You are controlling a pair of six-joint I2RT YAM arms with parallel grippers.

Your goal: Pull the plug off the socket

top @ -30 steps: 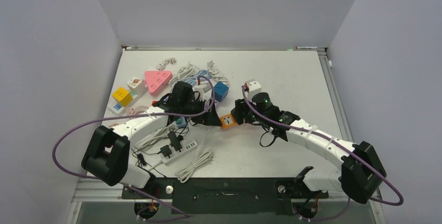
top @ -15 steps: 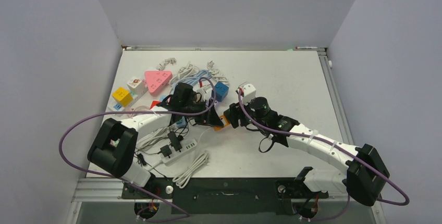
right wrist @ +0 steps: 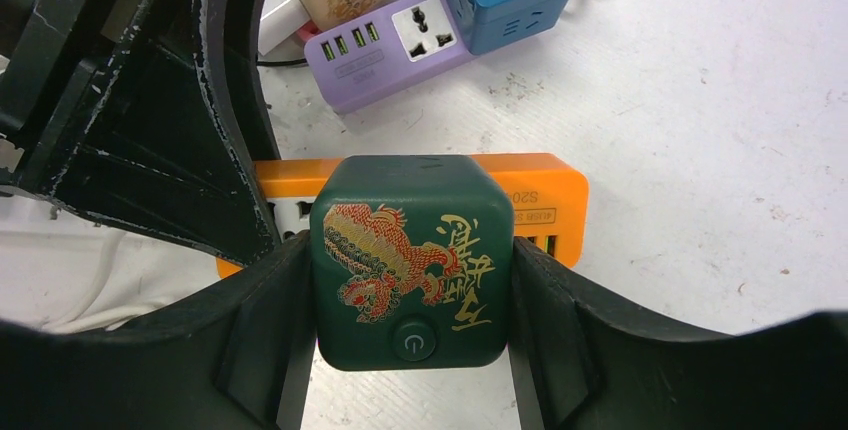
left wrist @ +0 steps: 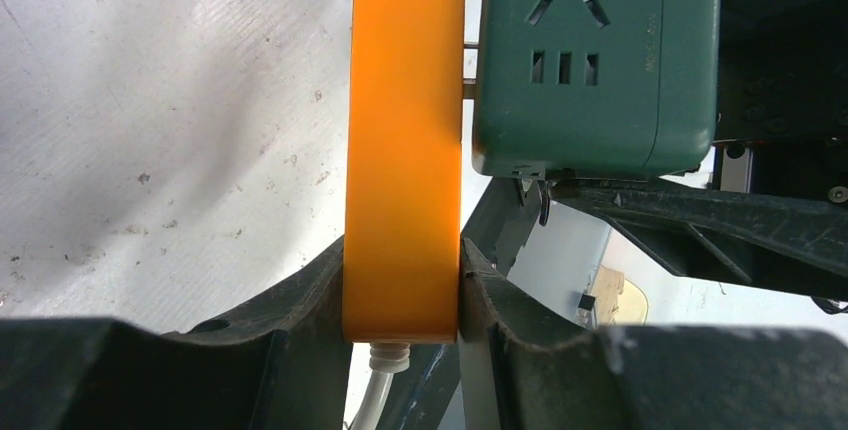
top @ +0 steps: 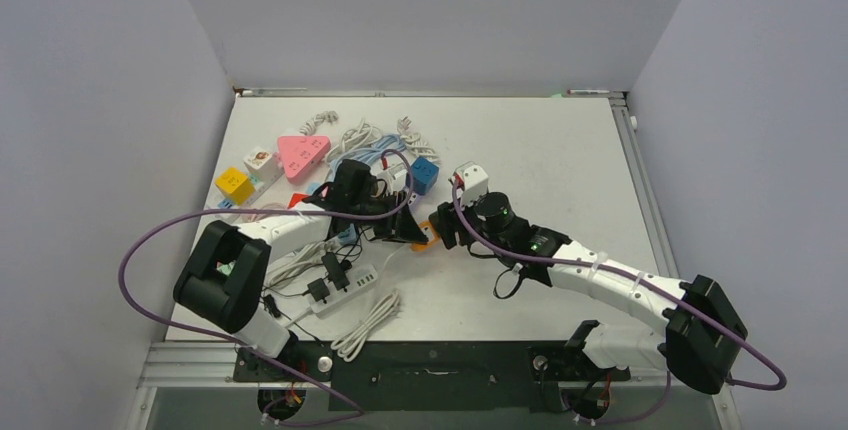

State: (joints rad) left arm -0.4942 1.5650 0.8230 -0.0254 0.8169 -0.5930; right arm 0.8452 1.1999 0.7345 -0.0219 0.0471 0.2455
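Left gripper (left wrist: pixel 402 285): fingers pressed on both faces of the orange socket (left wrist: pixel 403 150) (a flat strip, seen edge-on here), at its 6 o'clock end.
Socket: near the middle of the table (top: pixel 560 160), between the grippers.
Plug (left wrist: pixel 590 60): green cube at the socket's 3 o'clock; prongs show in a thin gap between them.
Right gripper (right wrist: pixel 410 295): clamped on the plug's sides.
Purple strip (right wrist: pixel 400 45): at the plug's 12 o'clock in the right wrist view.

green cube plug (right wrist: pixel 410 260): power sign, gold characters unread; orange socket strip (right wrist: pixel 545 200): "S20", rest unclear
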